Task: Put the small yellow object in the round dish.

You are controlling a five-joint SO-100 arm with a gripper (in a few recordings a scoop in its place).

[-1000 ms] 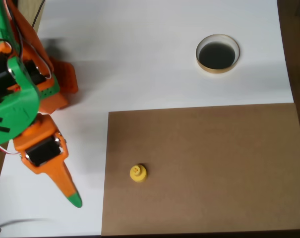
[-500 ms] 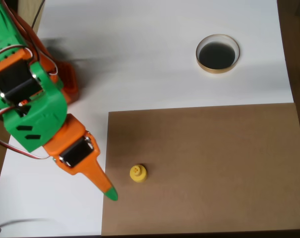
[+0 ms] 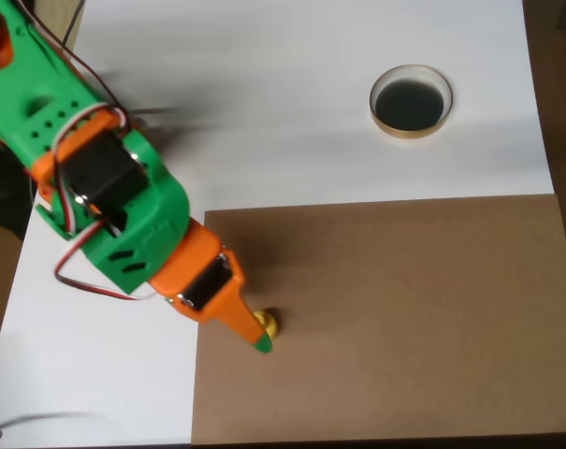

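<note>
In the overhead view we see the green and orange arm [image 3: 105, 196] reaching in from the upper left, down across the white tabletop [image 3: 292, 122] and onto the near left part of a brown board [image 3: 404, 318] that lies flat on it. Our tool [image 3: 255, 334] ends in an orange finger with a green tip, and that tip sits right at the small yellow object [image 3: 268, 324], covering most of it so that just a sliver of yellow shows on the tip's right side. The tool's fingers are partly open, though we see them from above as one tapered shape, and we cannot tell whether they touch the yellow piece. The yellow piece rests on the board, near its left edge. The round dish [image 3: 411, 100], tan-rimmed and dark inside, stands on the white surface beyond the board, well apart from the tool, toward the upper right.
</note>
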